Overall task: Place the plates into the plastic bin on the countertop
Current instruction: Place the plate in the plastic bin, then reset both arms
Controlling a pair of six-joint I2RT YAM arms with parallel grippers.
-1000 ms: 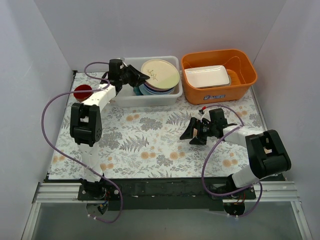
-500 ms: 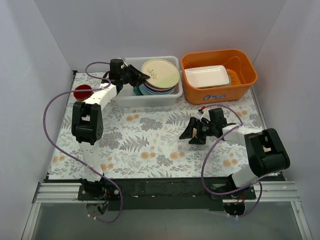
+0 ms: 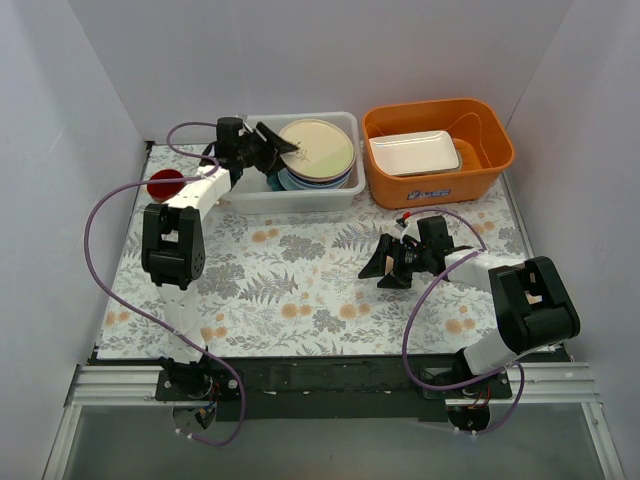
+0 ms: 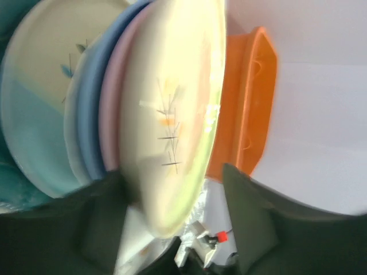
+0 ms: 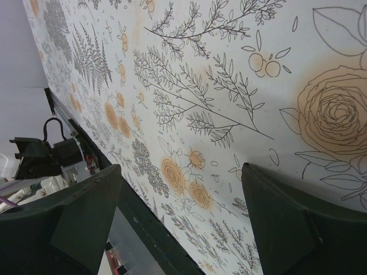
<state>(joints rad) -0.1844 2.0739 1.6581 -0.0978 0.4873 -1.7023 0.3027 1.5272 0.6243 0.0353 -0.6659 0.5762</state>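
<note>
Left end effector (image 3: 283, 155) parted beside cream leaf-patterned round plate (image 3: 320, 147) (topmost in white translucent plastic bin (image 3: 300, 198)); right end effector (image 3: 380, 272) wide apart above floral-cloth surface (image 3: 300, 285).

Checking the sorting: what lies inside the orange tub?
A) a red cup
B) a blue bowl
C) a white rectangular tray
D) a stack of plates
C: the top view shows the white rectangular tray lying inside the orange tub.

Left arm (image 3: 197, 193) far forward, jaws partly apart; right arm (image 3: 468, 264) low, jaws wide apart.
</note>
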